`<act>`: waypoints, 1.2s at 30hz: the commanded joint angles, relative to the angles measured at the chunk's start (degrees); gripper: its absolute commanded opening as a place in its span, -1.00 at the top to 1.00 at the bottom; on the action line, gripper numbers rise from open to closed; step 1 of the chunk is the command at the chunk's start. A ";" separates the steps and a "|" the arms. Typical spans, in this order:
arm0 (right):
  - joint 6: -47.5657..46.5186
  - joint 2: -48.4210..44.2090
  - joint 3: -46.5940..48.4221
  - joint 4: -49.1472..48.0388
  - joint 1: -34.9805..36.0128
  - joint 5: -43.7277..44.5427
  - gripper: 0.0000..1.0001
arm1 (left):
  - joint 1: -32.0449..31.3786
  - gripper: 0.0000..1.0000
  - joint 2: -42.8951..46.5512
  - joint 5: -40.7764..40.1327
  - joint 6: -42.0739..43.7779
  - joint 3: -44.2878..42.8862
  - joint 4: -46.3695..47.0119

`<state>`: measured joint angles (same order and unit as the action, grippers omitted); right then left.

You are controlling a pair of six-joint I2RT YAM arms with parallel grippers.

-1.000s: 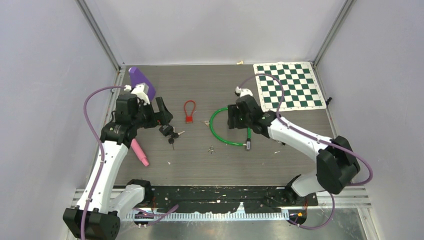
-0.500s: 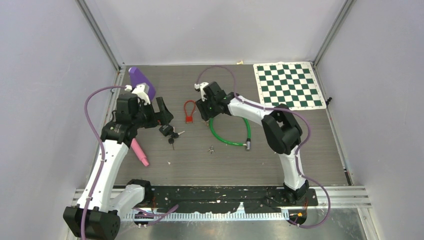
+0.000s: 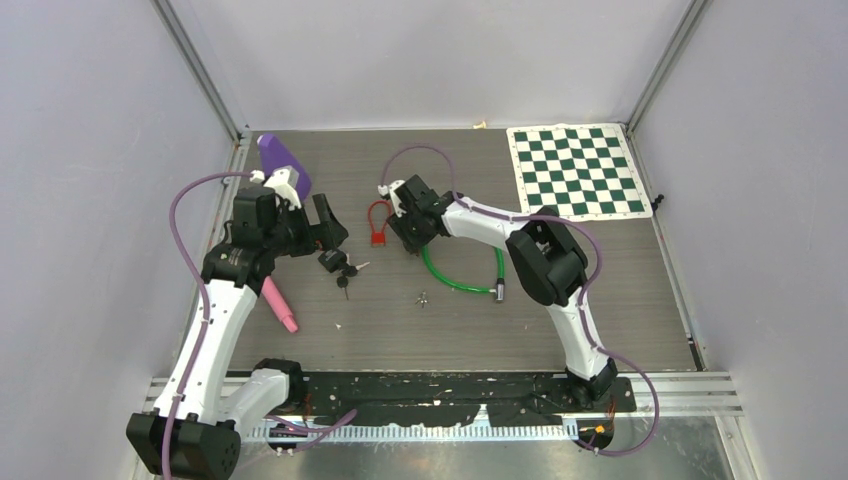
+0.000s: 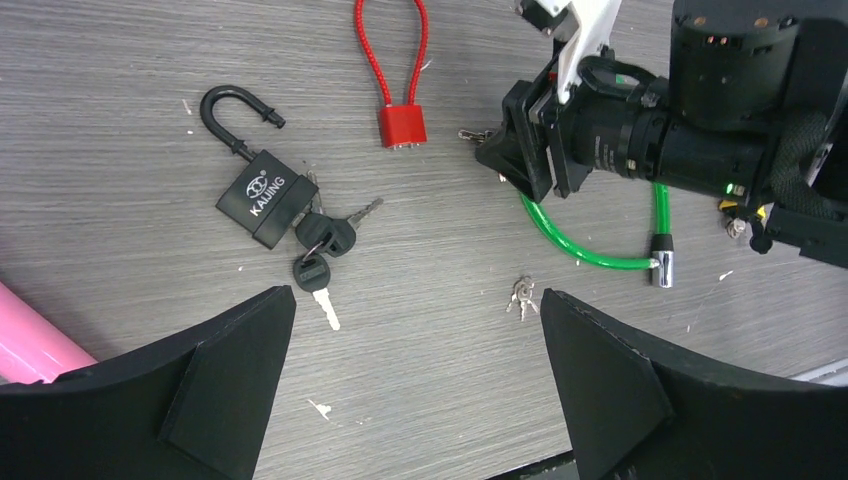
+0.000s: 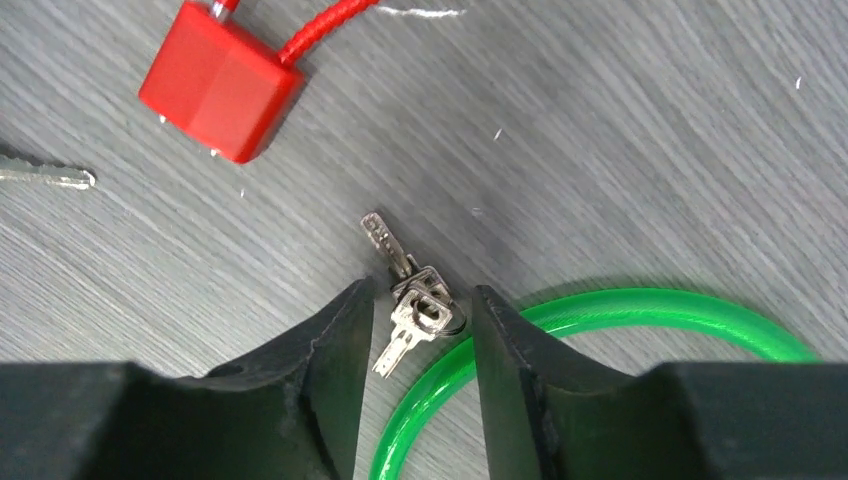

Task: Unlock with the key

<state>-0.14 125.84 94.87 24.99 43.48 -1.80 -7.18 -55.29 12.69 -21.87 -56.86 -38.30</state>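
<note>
A small bunch of silver keys (image 5: 415,305) lies flat on the table between the fingers of my right gripper (image 5: 418,320). The jaws are narrow, with a little gap on each side of the keys. The red cable padlock (image 5: 220,80) sits just beyond them, its shackle shut (image 3: 378,212). In the top view my right gripper (image 3: 408,235) points down beside that lock. My left gripper (image 4: 418,380) hovers wide open over the table, holding nothing. A black padlock (image 4: 265,195) with its shackle open has black-headed keys (image 4: 322,240) beside it.
A green cable lock (image 3: 455,280) curves just right of the right gripper's fingers. A second small key bunch (image 4: 521,295) lies nearer the front. A pink cylinder (image 3: 280,305), a purple object (image 3: 280,155) and a chessboard mat (image 3: 578,170) sit at the edges.
My right arm has swung left from above the green cable to the silver keys beside the red padlock, and its jaws have narrowed. The left arm has stayed still.
</note>
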 commanded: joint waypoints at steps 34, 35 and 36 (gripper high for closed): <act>14.94 -39.98 -45.79 -5.33 7.40 -5.71 0.89 | -7.34 -0.86 6.97 17.37 -11.51 22.44 9.49; 15.84 -41.82 -46.95 -4.48 7.78 -5.69 0.89 | -7.54 -0.86 7.18 17.18 -11.67 22.96 9.48; 16.30 -42.65 -48.92 -3.97 7.90 -5.67 0.89 | -7.79 -0.86 7.43 17.03 -11.69 23.33 9.49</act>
<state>12.21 89.65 50.89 17.47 50.13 -6.76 -14.06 -49.06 28.77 -32.75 -35.00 -30.26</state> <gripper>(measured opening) 0.064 0.931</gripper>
